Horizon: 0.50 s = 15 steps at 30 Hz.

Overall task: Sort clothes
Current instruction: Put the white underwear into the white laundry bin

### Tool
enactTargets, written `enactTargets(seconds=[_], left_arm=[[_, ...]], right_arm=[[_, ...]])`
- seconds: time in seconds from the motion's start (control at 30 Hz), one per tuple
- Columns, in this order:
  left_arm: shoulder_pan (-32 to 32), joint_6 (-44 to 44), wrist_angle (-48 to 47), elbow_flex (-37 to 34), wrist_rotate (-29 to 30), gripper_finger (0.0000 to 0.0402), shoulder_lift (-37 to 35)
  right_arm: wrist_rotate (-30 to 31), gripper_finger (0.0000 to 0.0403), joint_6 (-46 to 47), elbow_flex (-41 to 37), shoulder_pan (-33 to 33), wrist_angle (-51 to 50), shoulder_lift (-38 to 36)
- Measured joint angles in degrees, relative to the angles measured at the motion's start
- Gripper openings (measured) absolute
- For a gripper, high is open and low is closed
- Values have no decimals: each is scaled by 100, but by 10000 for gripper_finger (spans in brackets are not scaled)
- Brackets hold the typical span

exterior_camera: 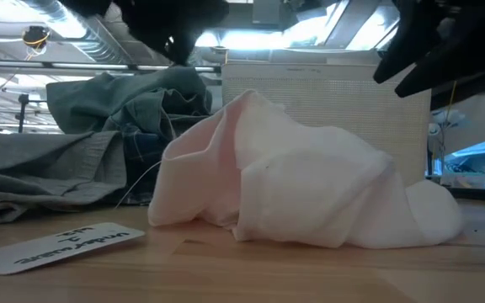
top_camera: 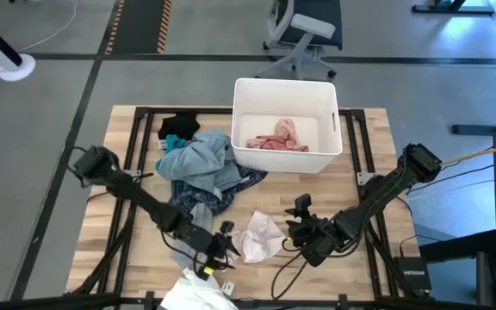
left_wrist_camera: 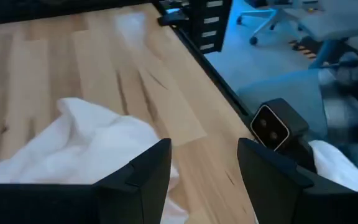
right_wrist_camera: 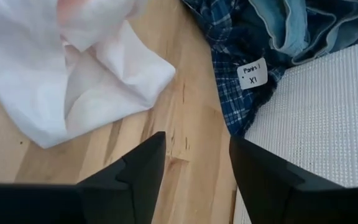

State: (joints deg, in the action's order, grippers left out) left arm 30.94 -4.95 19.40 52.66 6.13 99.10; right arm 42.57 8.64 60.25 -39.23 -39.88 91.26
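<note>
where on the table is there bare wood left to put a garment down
Bare wood shows on the table's right side, between the white bin and the right gripper, and along the left edge beside the left arm. It is crowded in the middle: the blue-grey and plaid heap, the white garment and the left gripper.

garment [top_camera: 276, 138] in bin [top_camera: 329, 142], pile [top_camera: 203, 168] beside it (left)

Left gripper [left_wrist_camera: 204, 171] fingers parted over table [left_wrist_camera: 104, 74], white garment [left_wrist_camera: 73, 146] just beyond.
</note>
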Motion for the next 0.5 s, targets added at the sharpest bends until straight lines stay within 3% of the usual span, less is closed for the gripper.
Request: enactTargets(seconds=[0.1, 0.23, 0.33, 0.5], left_arm=[[-100, 9, -65, 0, 0, 180, 252], [-330, -283, -495, -4, 124, 180, 351], [-510, -531, -1227, -4, 337, 180, 260], [-738, -961, -2501, 0, 991, 180, -241]], right_arm=[[-4, 202, -39, -2, 100, 118, 4], [-42, 198, -745, -2, 188, 932, 147], [-111, 198, -1449, 0, 222, 1853, 322], [-738, 198, -2353, 0, 219, 3324, 758]])
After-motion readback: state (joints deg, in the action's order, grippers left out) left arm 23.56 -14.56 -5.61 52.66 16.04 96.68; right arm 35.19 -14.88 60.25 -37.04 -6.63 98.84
